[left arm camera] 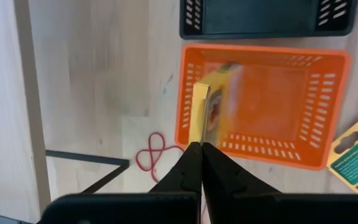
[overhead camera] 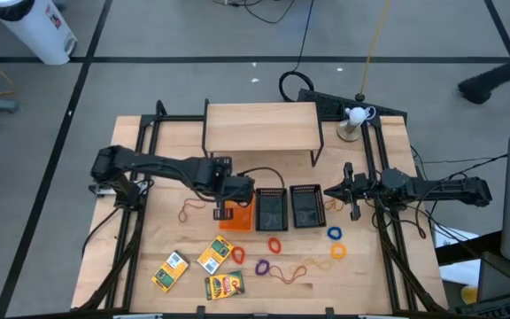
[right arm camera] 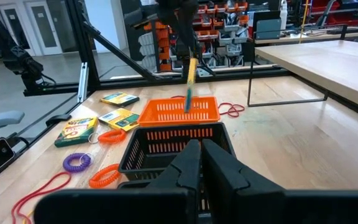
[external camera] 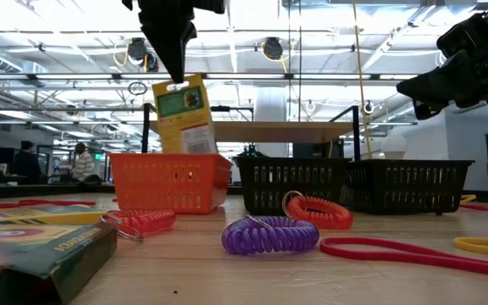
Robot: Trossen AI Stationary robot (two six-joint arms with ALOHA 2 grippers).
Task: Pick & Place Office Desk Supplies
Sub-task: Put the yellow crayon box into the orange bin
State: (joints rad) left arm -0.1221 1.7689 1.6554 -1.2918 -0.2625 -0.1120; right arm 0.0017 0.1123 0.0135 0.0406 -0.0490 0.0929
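Note:
My left gripper (external camera: 174,74) is shut on a yellow-and-green crayon box (external camera: 183,114) and hangs over the orange tray (overhead camera: 237,219), which stands left of two black mesh trays (overhead camera: 271,208) (overhead camera: 305,206). The box's lower end dips behind the orange tray's wall (external camera: 168,182). Three more crayon boxes (overhead camera: 171,270) (overhead camera: 215,255) (overhead camera: 224,285) lie flat near the front left. Coiled bands in orange (overhead camera: 274,244), purple (overhead camera: 261,266) and blue (overhead camera: 333,233) lie on the table in front of the trays. My right gripper (overhead camera: 329,191) is shut, level, right of the black trays, touching nothing. My left gripper pinches the crayon box's top end (left arm camera: 196,134) between its two fingers, coming from above and pointing steeply down. The box hangs nearly upright below the fingers, its lower end (right arm camera: 187,107) inside the orange tray. Whether it touches the tray's floor I cannot tell.
A wooden shelf riser (overhead camera: 261,124) stands at the back behind the trays. A red cord loop (overhead camera: 189,211) lies left of the orange tray. Thin bands (overhead camera: 286,273) and a yellow coil (overhead camera: 337,251) lie toward the front right. Dark frame rails (overhead camera: 140,159) run along both table sides.

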